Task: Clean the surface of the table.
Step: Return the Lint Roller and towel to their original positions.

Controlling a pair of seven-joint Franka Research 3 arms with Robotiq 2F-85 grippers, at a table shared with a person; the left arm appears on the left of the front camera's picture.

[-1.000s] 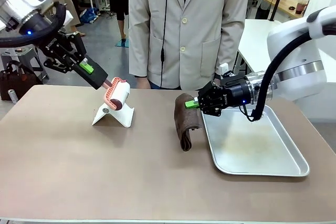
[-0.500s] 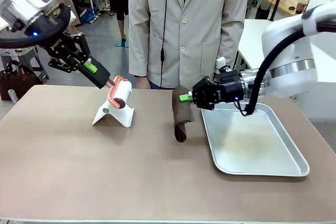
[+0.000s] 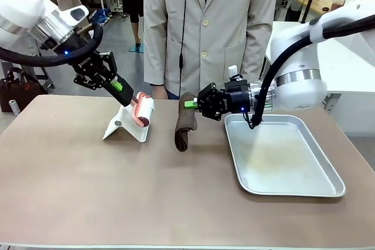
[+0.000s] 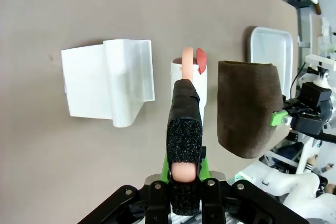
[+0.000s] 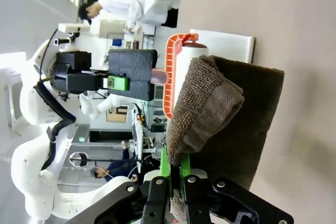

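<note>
Left gripper [image 3: 127, 93] pinched on pink handle of white lint roller [image 3: 142, 110], held above folded white plastic stand [image 3: 126, 127]. Right gripper [image 3: 192, 104] clamped on brown folded cloth [image 3: 185, 127] hanging above taupe-brown table [image 3: 117, 191], beside shiny rectangular metal tray [image 3: 281, 159].

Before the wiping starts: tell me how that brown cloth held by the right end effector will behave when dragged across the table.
The brown terry cloth looks floppy: it hangs folded from the right end effector, its lower end above the taupe-brown table. It will probably trail and bunch rather than push flat. Its nubby weave, seen in the right wrist view, suggests it grips rather than slips.
</note>
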